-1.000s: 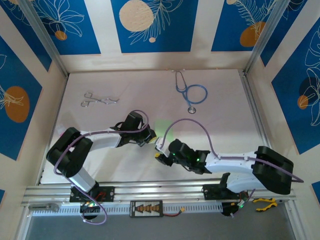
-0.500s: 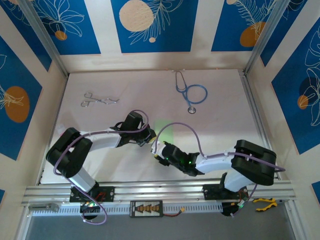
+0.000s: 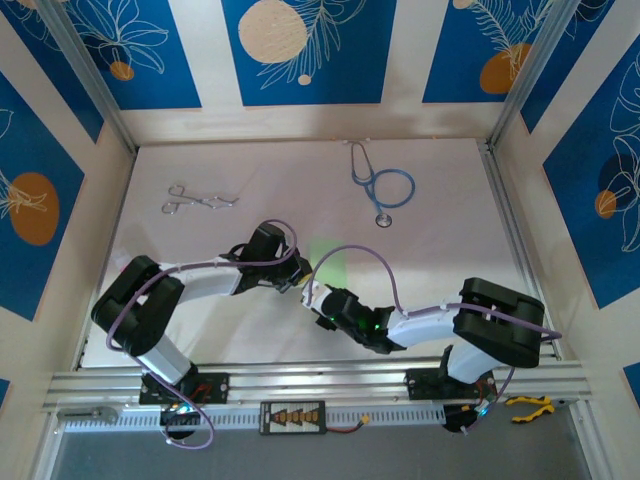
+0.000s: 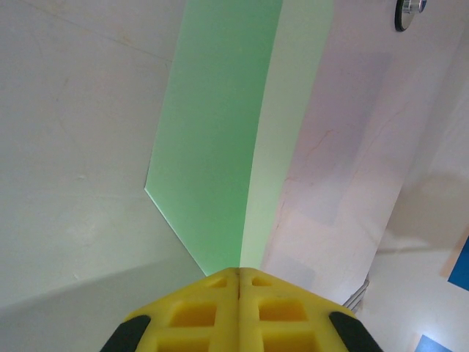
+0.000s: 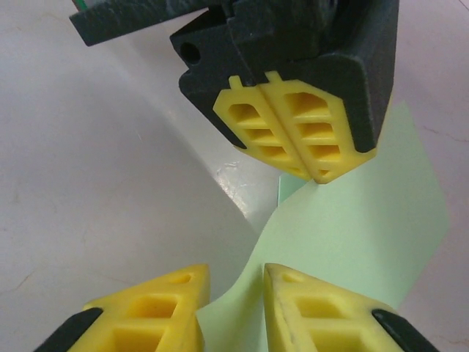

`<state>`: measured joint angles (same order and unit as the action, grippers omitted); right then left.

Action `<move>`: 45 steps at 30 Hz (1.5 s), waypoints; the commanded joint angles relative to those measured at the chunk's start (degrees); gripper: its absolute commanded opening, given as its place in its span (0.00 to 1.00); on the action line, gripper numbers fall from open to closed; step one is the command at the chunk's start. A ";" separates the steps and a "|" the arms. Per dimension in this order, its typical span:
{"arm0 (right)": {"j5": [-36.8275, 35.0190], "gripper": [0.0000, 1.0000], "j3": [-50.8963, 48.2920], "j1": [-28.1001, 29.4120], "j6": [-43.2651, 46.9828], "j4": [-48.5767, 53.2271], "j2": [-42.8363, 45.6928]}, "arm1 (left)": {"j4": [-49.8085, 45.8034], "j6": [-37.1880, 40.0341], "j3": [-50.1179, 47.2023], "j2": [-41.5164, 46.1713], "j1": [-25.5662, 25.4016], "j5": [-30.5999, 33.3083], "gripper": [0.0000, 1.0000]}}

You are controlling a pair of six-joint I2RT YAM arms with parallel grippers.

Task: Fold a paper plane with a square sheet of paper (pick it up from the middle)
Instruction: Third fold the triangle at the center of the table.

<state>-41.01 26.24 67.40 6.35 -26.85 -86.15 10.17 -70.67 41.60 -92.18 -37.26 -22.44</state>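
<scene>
Moved since a second ago: the right arm, its elbow swung left and away from the right wall. The right gripper (image 3: 311,294) has edged closer to the left gripper (image 3: 298,278), and its jaws have narrowed. The left arm keeps the same pose.

Item 1, green paper sheet (image 3: 330,262): pale green and unmarked, lying near the middle of the table (image 3: 450,230). It reaches from the two grippers toward the far side. The left wrist view shows a lengthwise crease, with a deeper green panel to the left of it and a paler strip to the right. There is an angled corner on the near left edge.

Item 2, left gripper: yellow fingers (image 4: 227,282) pressed together, clamped on the near end of the sheet at the crease.

Item 3, right gripper: yellow fingers (image 5: 168,286) a narrow gap apart, with a curled edge of the sheet standing in that gap. The pads are not seen pressing on it. It faces the left gripper tip to tip, just beside it.

Item 4, blue stethoscope (image 3: 385,185): far side, right of centre, well apart from the sheet.

Item 5, metal forceps (image 3: 200,198): far left, well apart from both arms.
</scene>
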 commanded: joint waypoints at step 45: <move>0.45 0.11 -0.40 -1.77 -7.43 3.37 5.62 | -0.07 -0.87 -0.78 1.30 0.34 0.60 0.00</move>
<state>-41.36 25.50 66.00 0.27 -23.05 -82.15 10.26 -71.11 41.47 -91.98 -37.26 -22.39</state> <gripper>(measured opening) 0.108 0.048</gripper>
